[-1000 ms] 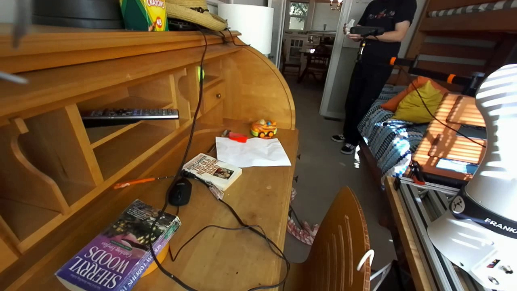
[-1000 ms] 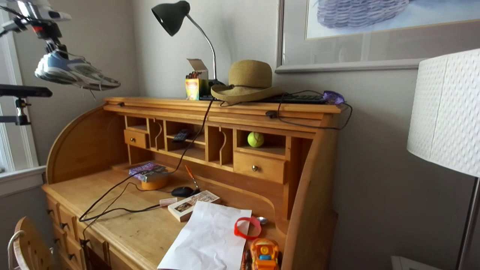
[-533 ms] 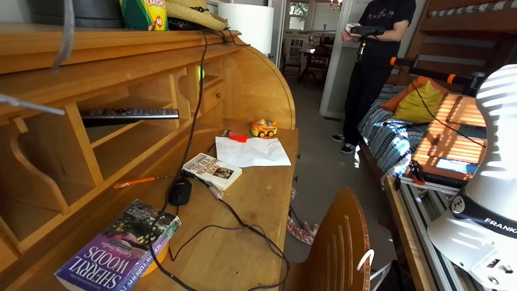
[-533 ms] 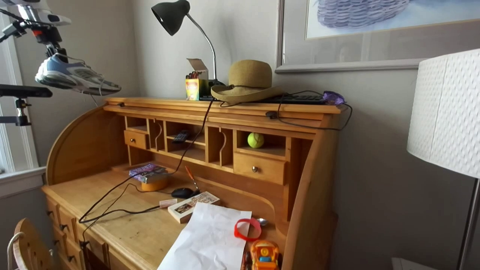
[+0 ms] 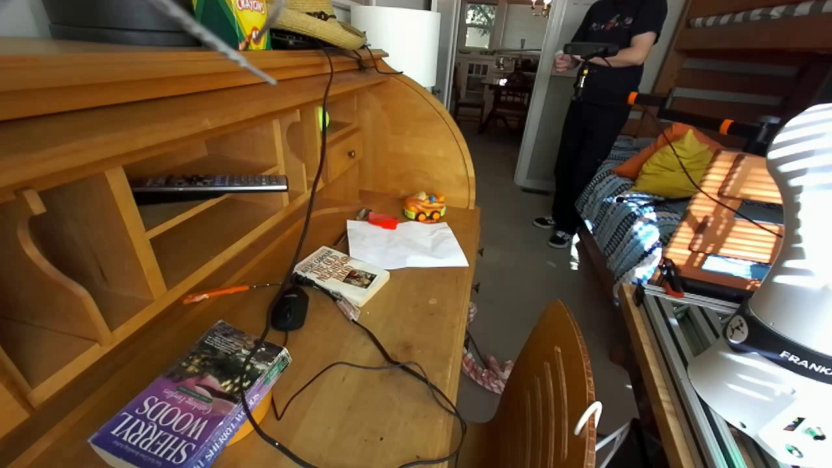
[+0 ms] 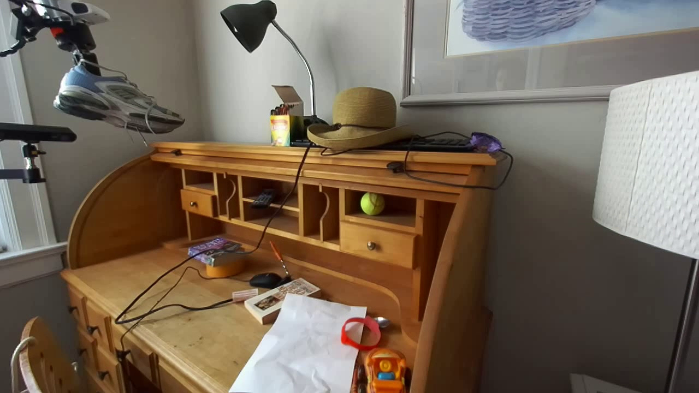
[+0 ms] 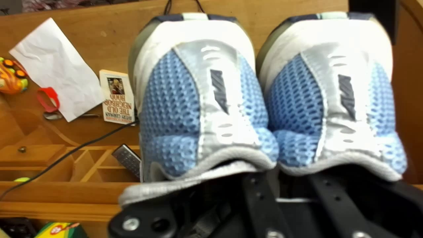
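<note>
Running shoes (image 6: 117, 101), a blue-and-white pair, hang in mid-air from the gripper (image 6: 92, 64) of a lone robot arm (image 5: 796, 260), high beside the upper corner of a roll-top desk (image 6: 191, 341). Its jaws stand closed, with the pair held at the heel openings; the collars hide the fingertips, so exactly which layers are pinched cannot be told. Placement hinges on that heel-end hold: the shoes sit side by side directly beneath the gripper, heels facing the wrist camera, long axes running away from it and sloping so the toes ride lower than the heels. In an exterior view the toes point toward the desk's top ledge (image 6: 235, 150) and a crayon box (image 6: 280, 130), with air between toes and box. Loose laces (image 6: 147, 119) dangle, the likeliest part to snag on that edge. Seen from the wrist, a paperback (image 7: 114, 99) and a sheet of paper (image 7: 61, 67) lie on the desktop, left of the shoes.
</note>
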Action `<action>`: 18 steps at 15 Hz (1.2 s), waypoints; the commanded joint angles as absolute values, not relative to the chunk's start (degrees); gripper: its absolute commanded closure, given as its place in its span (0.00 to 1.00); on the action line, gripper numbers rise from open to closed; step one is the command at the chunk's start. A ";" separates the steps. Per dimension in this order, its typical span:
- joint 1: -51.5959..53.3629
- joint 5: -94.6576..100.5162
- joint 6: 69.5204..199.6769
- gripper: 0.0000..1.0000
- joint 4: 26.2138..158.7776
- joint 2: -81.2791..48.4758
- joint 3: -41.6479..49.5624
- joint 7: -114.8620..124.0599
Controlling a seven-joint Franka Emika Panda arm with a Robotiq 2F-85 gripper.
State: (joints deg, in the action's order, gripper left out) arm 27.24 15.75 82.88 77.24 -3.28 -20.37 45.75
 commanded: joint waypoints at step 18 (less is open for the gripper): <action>19.30 6.62 76.45 0.78 100.24 9.34 -20.41 45.79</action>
